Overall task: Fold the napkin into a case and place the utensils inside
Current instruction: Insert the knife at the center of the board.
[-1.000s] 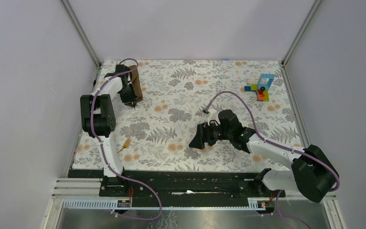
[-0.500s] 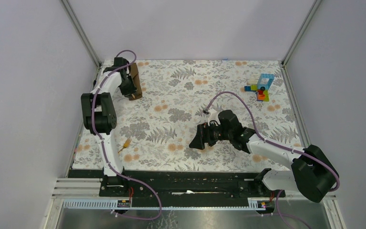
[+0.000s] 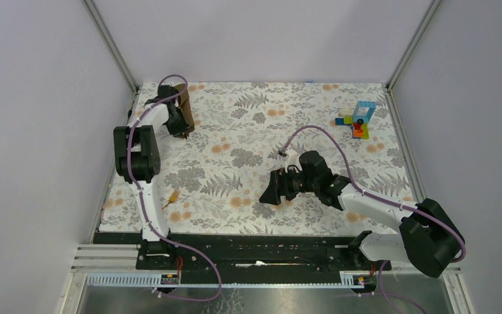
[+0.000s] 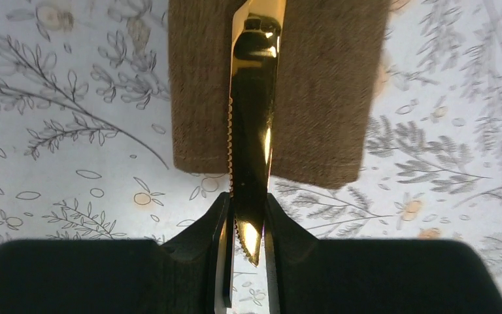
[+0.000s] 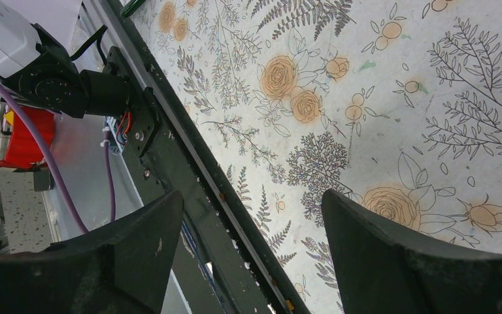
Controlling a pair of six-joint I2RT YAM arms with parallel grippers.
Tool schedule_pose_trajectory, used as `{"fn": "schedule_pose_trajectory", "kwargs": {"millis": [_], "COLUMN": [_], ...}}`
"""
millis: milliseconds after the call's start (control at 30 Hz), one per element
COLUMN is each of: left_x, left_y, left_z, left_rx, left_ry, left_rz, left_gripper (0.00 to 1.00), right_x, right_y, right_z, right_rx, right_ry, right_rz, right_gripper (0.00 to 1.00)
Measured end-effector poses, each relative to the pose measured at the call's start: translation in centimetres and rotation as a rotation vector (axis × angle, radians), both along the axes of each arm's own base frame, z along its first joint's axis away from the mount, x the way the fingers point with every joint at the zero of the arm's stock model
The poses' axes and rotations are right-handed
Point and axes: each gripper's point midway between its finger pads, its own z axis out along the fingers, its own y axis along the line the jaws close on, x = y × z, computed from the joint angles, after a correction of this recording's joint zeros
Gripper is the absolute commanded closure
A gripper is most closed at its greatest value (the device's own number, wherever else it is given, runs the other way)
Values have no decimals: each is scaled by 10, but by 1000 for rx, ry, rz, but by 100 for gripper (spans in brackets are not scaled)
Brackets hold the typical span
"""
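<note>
**Stock on hand: one knife in my left fingers, over the napkin**

Item 1. Left fingers (image 4: pixel 217 219): clenched on the knife (image 4: pixel 251 124), one finger on each narrow edge. My left arm reaches to the far left corner of the tabletop (image 3: pixel 235 140).

Item 2. Knife: gold, glossy, with a serrated edge on its left side in my wrist view. Its pointed end sits between my fingers. The rest runs straight away from me across the napkin (image 4: pixel 327 98) and leaves the top of that view. I cannot tell whether its far end is tucked into a fold or only rests above the cloth.

Item 3. Napkin: plain brown, folded to a narrow oblong, lying at the far left corner of the tabletop. Its near hem is just beyond my left fingertips. The knife crosses it near the middle of its width.

Item 4. Second utensil (image 3: pixel 172 197): a small yellow-orange piece, lying loose near the front left of the tabletop, close to my left arm and well apart from the napkin. Its kind is too small to tell.

Item 5. Right fingers (image 5: pixel 379 255): released, spread wide, nothing between them. They hang over the floral print in the front middle, near the black rail (image 5: pixel 176 163).

Item 6. Blocks (image 3: pixel 359 120): a small coloured stack at the far right.
</note>
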Motion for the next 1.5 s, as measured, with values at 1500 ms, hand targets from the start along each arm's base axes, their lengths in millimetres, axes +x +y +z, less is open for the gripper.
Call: {"fn": "schedule_pose_trajectory", "kwargs": {"millis": [1500], "left_x": [35], "left_y": [17], "left_z": [7], "left_rx": [63], "left_ry": [-174], "left_rz": [44], "left_gripper": [91], "right_x": [0], "right_y": [0], "right_z": [-2], "right_rx": [-4], "right_ry": [4], "right_rz": [-1], "right_gripper": [15]}}
